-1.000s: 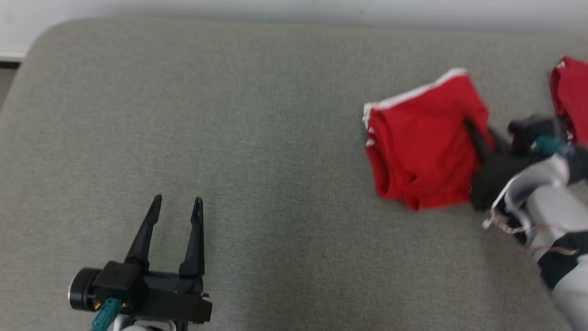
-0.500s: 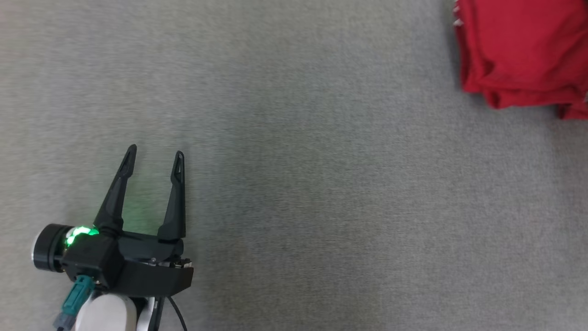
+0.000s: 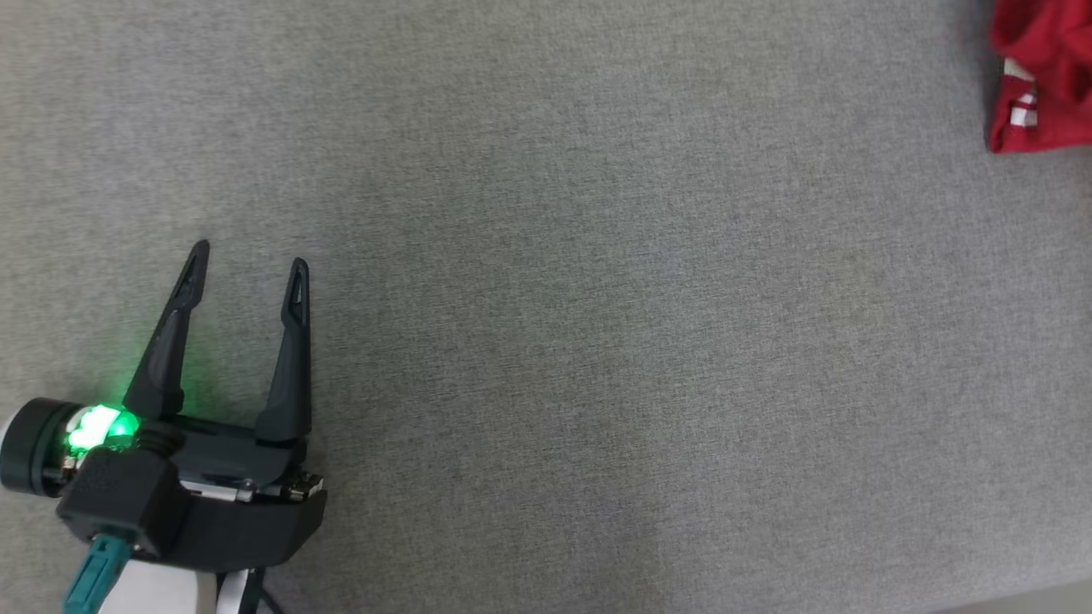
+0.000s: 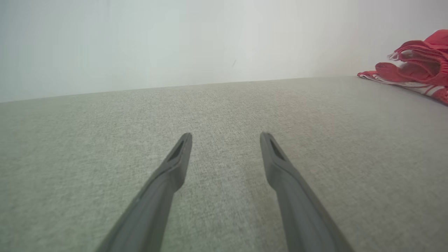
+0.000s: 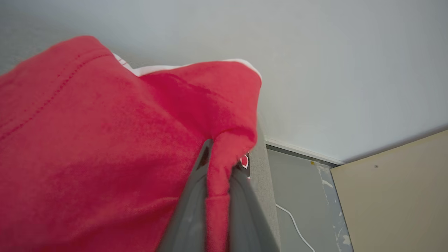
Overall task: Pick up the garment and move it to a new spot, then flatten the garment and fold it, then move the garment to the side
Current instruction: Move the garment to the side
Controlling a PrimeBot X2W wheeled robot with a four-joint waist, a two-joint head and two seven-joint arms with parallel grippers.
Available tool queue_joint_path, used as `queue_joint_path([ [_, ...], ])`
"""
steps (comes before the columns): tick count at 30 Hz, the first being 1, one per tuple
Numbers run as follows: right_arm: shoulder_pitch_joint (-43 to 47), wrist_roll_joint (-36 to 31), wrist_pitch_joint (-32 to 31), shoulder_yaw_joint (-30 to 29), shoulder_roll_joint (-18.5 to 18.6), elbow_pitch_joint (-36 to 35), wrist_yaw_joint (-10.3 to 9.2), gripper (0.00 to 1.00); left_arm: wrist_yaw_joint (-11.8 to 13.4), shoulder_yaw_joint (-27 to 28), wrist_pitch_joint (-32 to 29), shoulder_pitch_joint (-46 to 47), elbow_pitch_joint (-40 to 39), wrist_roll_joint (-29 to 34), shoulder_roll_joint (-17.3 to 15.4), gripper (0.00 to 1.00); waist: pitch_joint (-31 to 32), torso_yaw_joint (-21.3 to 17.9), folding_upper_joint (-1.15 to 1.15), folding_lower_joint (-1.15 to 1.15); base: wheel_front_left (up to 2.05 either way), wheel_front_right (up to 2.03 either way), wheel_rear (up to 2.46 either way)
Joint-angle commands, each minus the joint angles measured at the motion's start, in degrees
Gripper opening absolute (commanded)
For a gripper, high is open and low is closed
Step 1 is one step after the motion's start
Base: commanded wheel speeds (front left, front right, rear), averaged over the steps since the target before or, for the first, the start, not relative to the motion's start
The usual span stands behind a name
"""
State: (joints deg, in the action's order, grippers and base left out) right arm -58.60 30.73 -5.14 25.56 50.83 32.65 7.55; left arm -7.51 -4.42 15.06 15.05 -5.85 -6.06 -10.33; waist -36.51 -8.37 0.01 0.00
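Note:
The garment (image 5: 105, 140) is red with white trim. In the right wrist view my right gripper (image 5: 221, 157) is shut on a fold of it, and the cloth hangs bunched over the left of that view. Red fabric with white stripes (image 3: 1041, 77) shows at the upper right corner of the head view. It also lies heaped (image 4: 416, 66) at the far right of the left wrist view; I cannot tell if it is the held piece. My left gripper (image 3: 248, 257) is open and empty at the lower left, low over the surface (image 4: 226, 135).
A wide grey fabric-covered surface (image 3: 597, 341) spreads under both arms. A pale wall (image 4: 175, 42) rises behind it. Past the surface's edge the right wrist view shows grey floor (image 5: 301, 196), a white cable (image 5: 295, 227) and a beige panel (image 5: 395, 189).
The head camera has swung, so the red fabric now sits at the upper right corner and my right arm has left that view. The left gripper stays open, now with a green light on.

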Motion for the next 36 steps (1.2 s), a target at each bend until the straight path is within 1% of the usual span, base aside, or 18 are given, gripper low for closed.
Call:
queue_joint_path([
  [1,-1.0,-0.1,0.1,-0.1,0.5,0.7,-0.17,0.00,0.1,-0.2,0.1,-0.6,0.4,0.2,-0.2,1.00,-0.8,-0.6,-0.01,0.00,0.00,0.00,0.00],
  [4,-2.6,-1.0,-0.1,0.8,1.3,2.6,-0.18,0.00,0.1,-0.3,0.1,-0.8,0.0,0.2,-0.4,1.00,-1.0,-0.3,-0.01,0.00,0.00,0.00,0.00],
  [10,-7.6,-3.6,0.4,3.7,-0.2,6.9,-0.17,0.00,0.1,-0.2,0.1,-1.2,0.2,0.4,-0.4,1.00,-1.6,0.7,-0.01,0.00,0.00,0.00,0.00],
  [15,-10.5,-5.5,-0.4,5.0,-0.3,10.0,-0.18,0.00,0.3,0.2,-0.1,-1.4,0.0,0.4,-0.3,1.00,-1.8,1.4,-0.01,0.00,0.00,0.00,0.00],
  [16,-11.0,-6.3,-0.5,5.2,-0.3,10.9,-0.18,0.15,0.4,0.2,-0.1,-1.5,0.1,0.3,-0.3,1.00,-1.8,1.5,-0.01,0.00,0.00,0.00,0.00],
  [17,-11.5,-6.7,-0.4,5.2,-0.3,12.0,-0.18,0.92,0.4,0.2,-0.1,-1.5,0.1,0.3,-0.2,1.00,-1.7,1.6,-0.01,0.00,0.00,0.00,0.00],
  [18,-11.8,-7.0,-0.4,5.0,-0.6,13.0,-0.18,0.92,0.4,0.3,-0.1,-1.5,0.2,0.3,-0.1,1.00,-1.6,1.7,-0.01,0.00,0.00,0.00,0.00],
  [19,-12.0,-7.4,-0.2,5.0,-0.9,13.6,-0.17,1.00,0.4,0.3,-0.1,-1.6,0.4,0.3,0.0,1.00,-1.4,1.8,-0.01,0.00,0.00,0.00,0.00],
  [23,-12.7,-8.2,2.8,4.1,-2.0,15.4,-0.17,1.00,0.4,0.4,0.0,-1.7,1.1,-0.1,0.6,1.00,0.4,2.1,-0.01,0.00,0.00,0.00,0.00],
  [26,-12.7,-9.1,7.4,3.7,-3.3,14.7,-0.17,1.00,0.4,0.7,0.0,-2.1,1.7,-0.4,1.3,1.00,2.8,2.3,-0.01,0.00,0.00,0.00,0.00],
  [31,-9.9,-7.5,13.1,2.8,-7.2,13.3,-0.17,1.00,0.5,2.0,0.1,-3.8,2.8,-0.9,2.2,1.00,8.3,2.3,-0.01,0.00,0.00,0.00,0.00],
  [33,-8.7,-7.2,15.0,2.8,-8.9,12.0,-0.17,1.00,0.9,2.8,0.1,-5.2,3.0,-1.1,2.6,1.00,10.5,2.3,-0.01,0.00,0.00,0.00,0.00],
  [36,-6.0,-6.7,17.1,2.4,-11.5,10.1,-0.17,1.00,1.0,4.0,0.1,-7.1,3.6,-1.6,3.1,1.00,13.7,2.3,-0.01,0.00,0.00,0.00,0.00],
])
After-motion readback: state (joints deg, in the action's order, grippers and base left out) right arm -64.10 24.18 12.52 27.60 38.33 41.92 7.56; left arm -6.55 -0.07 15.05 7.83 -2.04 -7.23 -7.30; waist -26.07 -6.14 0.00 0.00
